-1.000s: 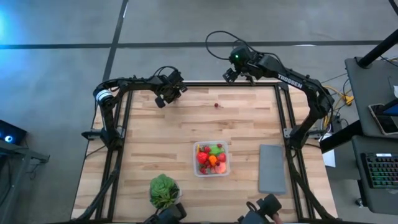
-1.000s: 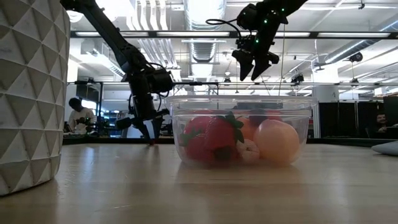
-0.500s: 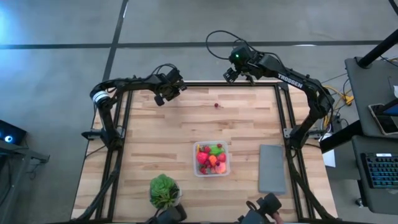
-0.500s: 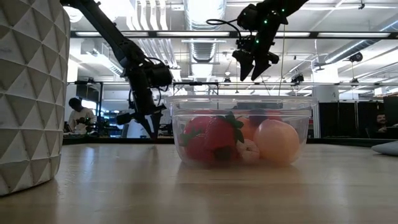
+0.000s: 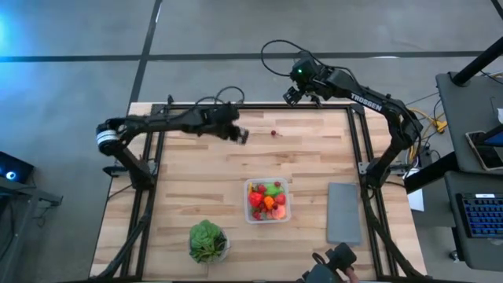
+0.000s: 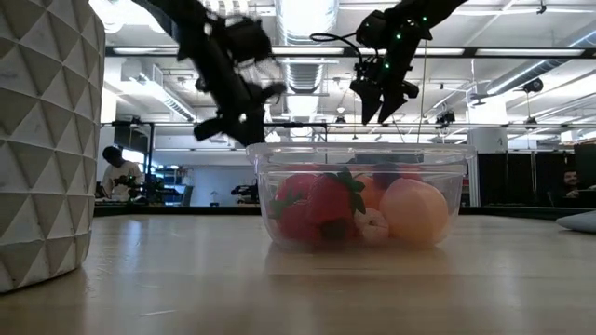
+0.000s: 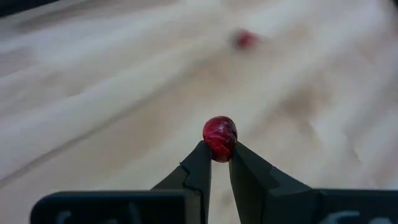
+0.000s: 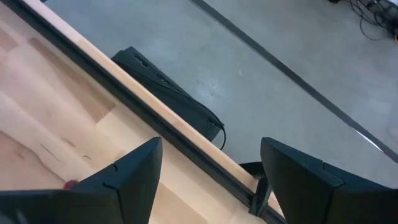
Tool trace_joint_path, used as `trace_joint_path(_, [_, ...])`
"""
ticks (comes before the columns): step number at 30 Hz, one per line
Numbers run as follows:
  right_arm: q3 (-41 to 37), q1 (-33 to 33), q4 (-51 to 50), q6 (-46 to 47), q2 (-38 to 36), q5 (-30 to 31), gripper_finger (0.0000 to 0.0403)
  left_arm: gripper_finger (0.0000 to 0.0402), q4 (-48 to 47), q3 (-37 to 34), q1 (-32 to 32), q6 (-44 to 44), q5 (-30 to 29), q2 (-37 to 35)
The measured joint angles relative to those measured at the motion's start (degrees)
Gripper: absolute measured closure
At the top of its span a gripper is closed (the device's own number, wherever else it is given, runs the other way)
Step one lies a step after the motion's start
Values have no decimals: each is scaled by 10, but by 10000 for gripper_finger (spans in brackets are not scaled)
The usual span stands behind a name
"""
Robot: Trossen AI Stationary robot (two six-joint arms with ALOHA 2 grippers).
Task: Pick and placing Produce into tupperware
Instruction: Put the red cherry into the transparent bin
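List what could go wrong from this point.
The left pincer pinches the red berry only at its fingertips; it may slip out on the way to the tupperware. The tupperware already looks full, so a dropped berry could bounce out. Another berry lies loose on the table.

The wooden table [image 5: 196,181] stands on a grey concrete floor [image 5: 71,86] crossed by dark lines. Beyond the table's right side sits a desk with a keyboard [image 5: 479,216]. At the floor's left edge a blue light [image 5: 8,31] glows. Across the table, the hall has ceiling strip lights [image 6: 307,51] and exposed ducts [image 6: 303,19] (all rather bright), and a person [image 6: 116,172] sits far behind the table's left part.
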Motion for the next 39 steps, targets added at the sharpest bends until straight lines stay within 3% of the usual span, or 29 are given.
trace_joint_path(5, [-1,1,-53,24,0,-4,138,371,9,0,-83,85,42,-25])
trace_joint_path(11, [-1,14,-165,79,0,-102,138,371,25,-1,-176,162,59,-21])
trace_joint_path(20, [-30,69,-213,156,0,-117,138,370,82,-1,-309,169,65,3])
trace_joint_path(30, [-41,134,-251,212,-16,-109,139,328,120,3,-318,47,41,91])
trace_joint_path(33, [-41,147,-251,216,-24,-88,141,293,138,4,-318,-20,30,104])
trace_joint_path(36, [-41,154,-247,211,-27,-69,140,249,146,4,-318,-22,29,107])
trace_joint_path(39, [-43,156,-203,150,-24,-82,135,206,125,4,-315,-20,30,94])
